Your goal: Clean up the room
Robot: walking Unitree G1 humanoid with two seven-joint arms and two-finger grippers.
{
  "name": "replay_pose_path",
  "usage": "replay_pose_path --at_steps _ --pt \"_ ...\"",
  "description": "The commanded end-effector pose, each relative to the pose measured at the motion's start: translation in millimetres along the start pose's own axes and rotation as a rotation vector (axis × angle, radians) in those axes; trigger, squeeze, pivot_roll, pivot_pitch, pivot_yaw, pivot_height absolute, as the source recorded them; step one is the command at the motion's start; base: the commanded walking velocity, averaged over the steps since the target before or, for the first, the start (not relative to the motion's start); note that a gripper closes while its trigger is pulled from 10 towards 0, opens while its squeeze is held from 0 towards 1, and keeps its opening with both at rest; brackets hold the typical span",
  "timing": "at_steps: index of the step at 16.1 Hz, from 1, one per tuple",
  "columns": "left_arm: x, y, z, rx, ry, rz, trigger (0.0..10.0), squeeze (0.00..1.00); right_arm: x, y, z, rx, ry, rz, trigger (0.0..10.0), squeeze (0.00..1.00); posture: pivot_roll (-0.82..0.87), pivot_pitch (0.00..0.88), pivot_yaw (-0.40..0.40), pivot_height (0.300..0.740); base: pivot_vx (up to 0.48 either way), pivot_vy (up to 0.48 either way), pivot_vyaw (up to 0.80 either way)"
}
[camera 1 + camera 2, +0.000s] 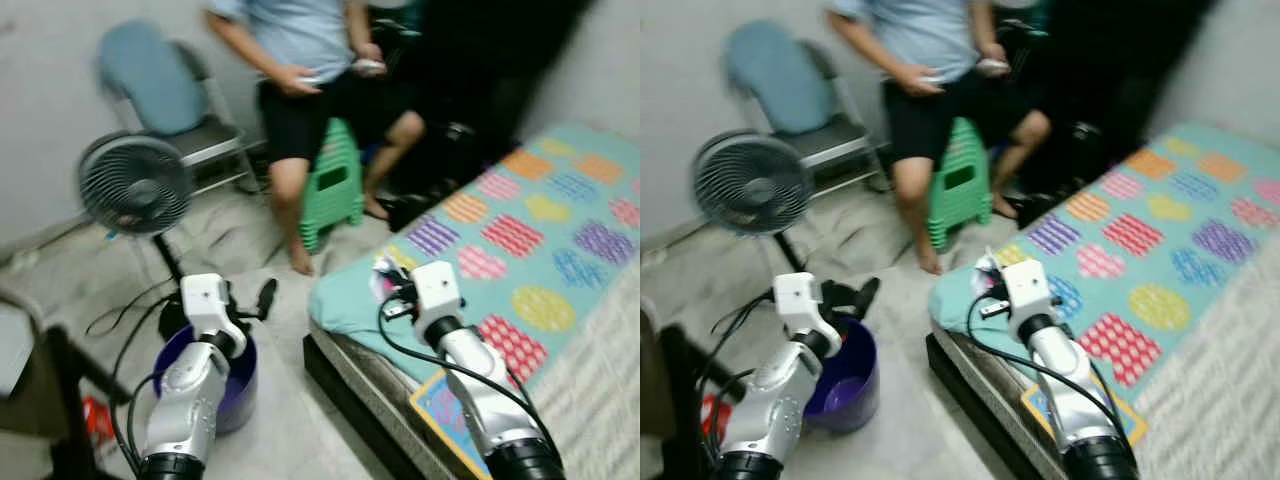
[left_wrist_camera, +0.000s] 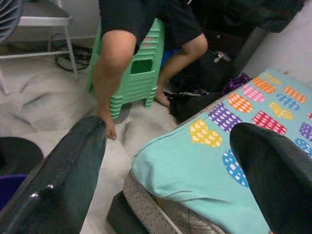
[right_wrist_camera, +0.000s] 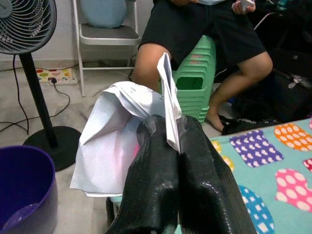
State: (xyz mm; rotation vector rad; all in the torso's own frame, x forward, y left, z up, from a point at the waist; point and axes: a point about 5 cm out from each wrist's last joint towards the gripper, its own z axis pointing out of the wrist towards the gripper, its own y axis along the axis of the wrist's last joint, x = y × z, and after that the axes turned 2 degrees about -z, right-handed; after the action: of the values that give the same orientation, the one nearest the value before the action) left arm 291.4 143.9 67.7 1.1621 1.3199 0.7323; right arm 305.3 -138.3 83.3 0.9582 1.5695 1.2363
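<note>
Paper (image 3: 117, 141), white and crumpled, is clamped between your right end effector's (image 3: 171, 127) two black fingers, which are pressed tight together on it. A digit, maybe a 3, shows on one fold; the rest of the print is too small to read. One sheet or several, you cannot tell. In the head view that end effector sits over the near corner of the bed (image 1: 560, 250), holding the paper just above the turquoise sheet with its coloured hearts.

Your left end effector (image 1: 262, 297) hangs with its two fingers (image 2: 63, 180) spread wide apart and nothing between them. It is out over the floor, just beyond the purple bucket (image 1: 238, 385) that stands under the left forearm. One bucket, and its inside looks bare from the right wrist view.

Black cable (image 1: 120, 325) loops across the floor beside the bucket. Just behind it stands one pedestal fan (image 1: 133, 185) on a round black base, close to the left arm. A dark frame (image 1: 60, 390) sits at your near left with something red (image 1: 95, 420) by its foot.

Farther off, a person (image 1: 300, 60) in a light shirt and dark shorts sits on a stack of green plastic stools (image 1: 335, 185), barefoot, holding small objects in both hands. A folding chair (image 1: 165, 95) with a blue back stands against the wall behind the fan. Dark bags (image 2: 195, 100) lie on the floor at the bed's far corner. Head views are blurred.
</note>
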Motion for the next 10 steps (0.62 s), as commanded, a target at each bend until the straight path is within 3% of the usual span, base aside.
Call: replay_pose_path --at_steps 1,2,7,10 --pt "7.3 3.0 -1.4 -0.003 0.026 0.016 10.0 0.00 6.6 6.4 3.0 -0.026 0.026 0.007 10.0 0.00 -0.15 0.000 0.015 0.740 0.000 0.000 0.80" --pt "7.3 3.1 -1.4 -0.005 0.023 0.012 10.0 0.00 7.0 6.1 2.8 -0.027 0.026 0.011 10.0 0.00 -0.15 0.000 0.015 0.740 0.000 0.000 0.80" --pt "0.5 6.0 -3.0 -0.037 -0.045 -0.002 10.0 0.00 5.4 4.0 1.5 -0.021 0.019 0.038 10.0 0.00 -0.15 0.000 0.017 0.740 0.000 0.000 0.00" --pt "0.4 6.0 -2.8 -0.038 -0.049 -0.003 10.0 0.00 5.6 3.9 1.6 -0.020 0.023 0.038 10.0 0.00 -0.15 0.000 0.016 0.740 0.305 0.000 0.00"
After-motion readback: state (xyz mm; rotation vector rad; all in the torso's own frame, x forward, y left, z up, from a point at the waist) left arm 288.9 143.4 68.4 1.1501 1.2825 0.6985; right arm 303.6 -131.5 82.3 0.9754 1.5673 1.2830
